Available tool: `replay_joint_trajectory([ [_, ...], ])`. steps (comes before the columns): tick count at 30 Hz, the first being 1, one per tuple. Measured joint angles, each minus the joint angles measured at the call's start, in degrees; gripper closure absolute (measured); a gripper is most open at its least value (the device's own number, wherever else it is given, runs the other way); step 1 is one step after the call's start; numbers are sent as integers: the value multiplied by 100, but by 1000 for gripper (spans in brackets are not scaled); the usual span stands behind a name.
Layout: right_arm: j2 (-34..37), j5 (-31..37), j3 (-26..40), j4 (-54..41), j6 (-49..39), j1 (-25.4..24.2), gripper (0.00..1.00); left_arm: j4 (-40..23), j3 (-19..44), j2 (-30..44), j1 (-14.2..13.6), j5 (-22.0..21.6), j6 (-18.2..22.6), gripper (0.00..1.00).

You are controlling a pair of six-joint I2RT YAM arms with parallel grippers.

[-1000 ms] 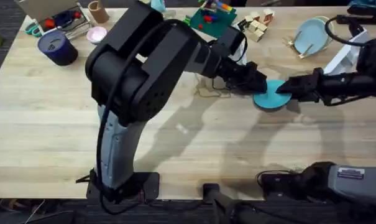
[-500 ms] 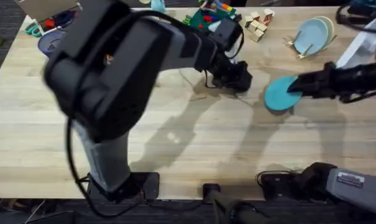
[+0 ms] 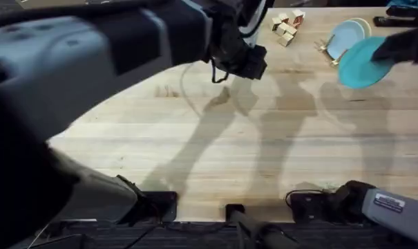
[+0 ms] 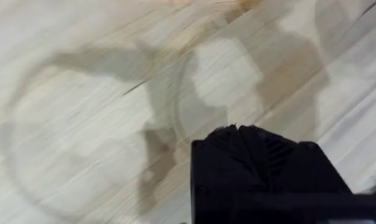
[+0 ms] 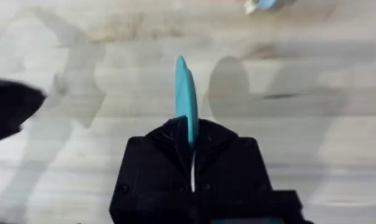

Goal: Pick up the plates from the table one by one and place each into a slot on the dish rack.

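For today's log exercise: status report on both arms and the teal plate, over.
Right tool shut on teal plate, lifted beside dish rack. Left tool shut, empty, over table. Two plates already racked; path clear.

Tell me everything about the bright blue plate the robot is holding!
The teal plate is small, round and flat, and looks like smooth plastic. The right claw pinches its rim, so it hangs in the air above the table and touches nothing else. Seen from the wrist it stands on edge, like a thin blue sliver. It is close to the dish rack, which already holds a pale blue plate.
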Motion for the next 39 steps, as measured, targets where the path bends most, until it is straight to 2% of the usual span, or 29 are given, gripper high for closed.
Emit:
replay_joint_trajectory([
  [5,1,147,683,-67,-253,0,970,-440,0,-627,0,-393,777,961],
  [13,1,512,1503,-367,-597,0,970,-540,0,-1504,0,-578,1924,945],
  [14,1,533,1563,-376,-635,0,970,-539,0,-1562,0,-586,2035,834],
  [19,2,734,1785,-416,-869,0,970,-547,0,-1621,0,-587,2305,65],
  [20,9,773,1824,-420,-928,0,970,-540,-2,-1621,0,-588,2331,24],
  [30,676,983,2536,-211,-1351,0,970,-480,-2,-1621,0,-588,2445,8],
  [39,1426,1051,3016,797,-1906,0,971,-480,-2,-1621,0,-590,2445,8],
])
